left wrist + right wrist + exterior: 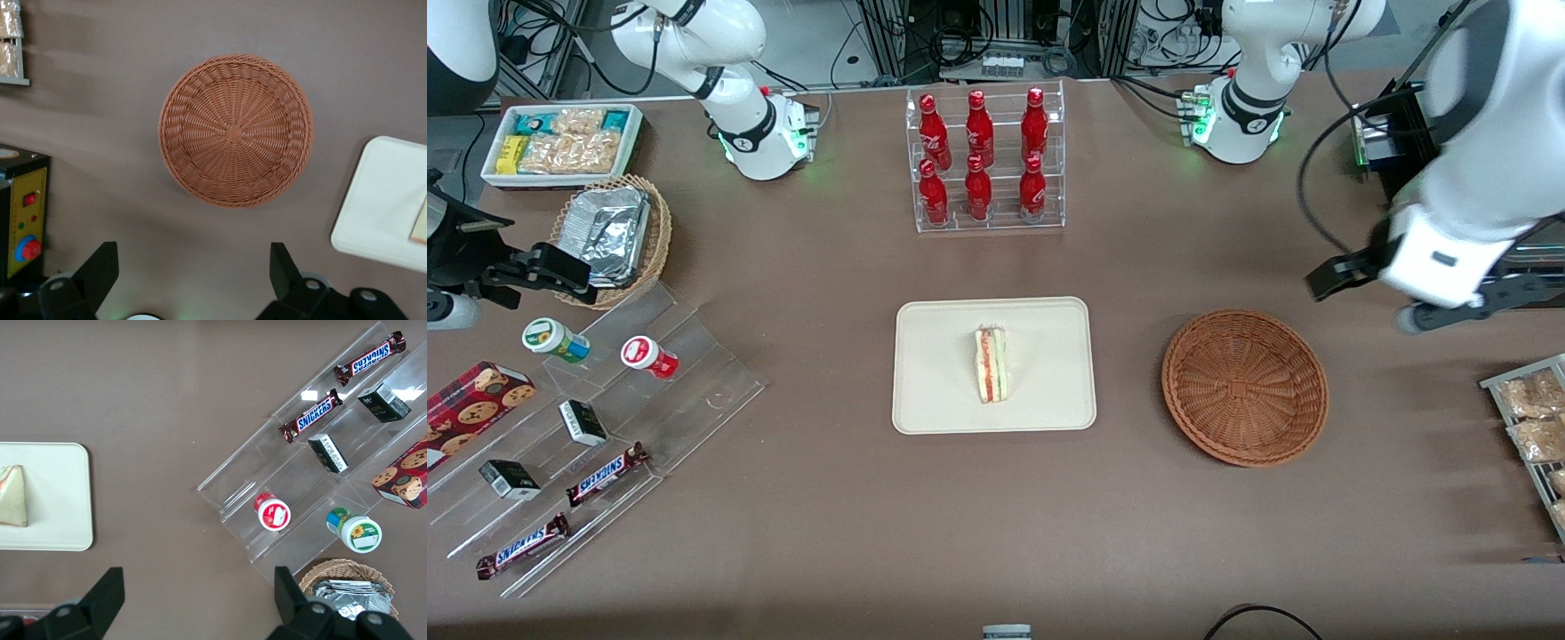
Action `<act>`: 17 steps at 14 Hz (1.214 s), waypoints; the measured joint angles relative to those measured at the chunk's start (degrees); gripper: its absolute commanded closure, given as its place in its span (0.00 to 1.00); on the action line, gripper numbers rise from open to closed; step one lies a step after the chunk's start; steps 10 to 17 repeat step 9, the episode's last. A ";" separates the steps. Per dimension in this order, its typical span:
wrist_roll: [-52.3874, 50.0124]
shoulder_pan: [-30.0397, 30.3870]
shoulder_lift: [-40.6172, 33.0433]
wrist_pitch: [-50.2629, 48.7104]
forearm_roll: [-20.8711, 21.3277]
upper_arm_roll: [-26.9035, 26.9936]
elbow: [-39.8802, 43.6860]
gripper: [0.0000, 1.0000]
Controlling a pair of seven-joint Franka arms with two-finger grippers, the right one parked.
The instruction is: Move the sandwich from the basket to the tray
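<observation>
The sandwich [991, 363] lies on the cream tray [943, 391] at the table's middle, its red, orange and green filling showing. The right wrist view shows the sandwich [13, 497] on the tray [60, 500] as well. The reddish-brown basket [1245, 387] stands empty beside the tray, toward the working arm's end. My left gripper [1369, 298] hangs high above the table, beside the basket and farther from the front camera. It is open and empty. In the left wrist view the gripper [192, 250] is clear of the basket [235, 130]; the tray's corner [380, 200] and a sandwich edge [420, 223] show.
A rack of red bottles [985, 160] stands farther from the front camera than the tray. A clear stepped shelf [605, 427] with candy bars and cups, a tan basket of foil trays [609, 236] and a white snack bin [560, 142] lie toward the parked arm's end. Bagged snacks [1534, 418] and a black control box [23, 213] lie toward the working arm's end.
</observation>
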 measured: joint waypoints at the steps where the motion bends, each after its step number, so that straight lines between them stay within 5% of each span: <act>1: 3.03 2.08 -1.19 0.00 -0.58 0.03 -0.82 0.00; 6: 13.11 6.97 -4.71 -0.42 -1.34 0.66 -3.45 0.00; 17: 13.73 6.95 -4.99 -1.28 -1.35 1.41 -2.29 0.00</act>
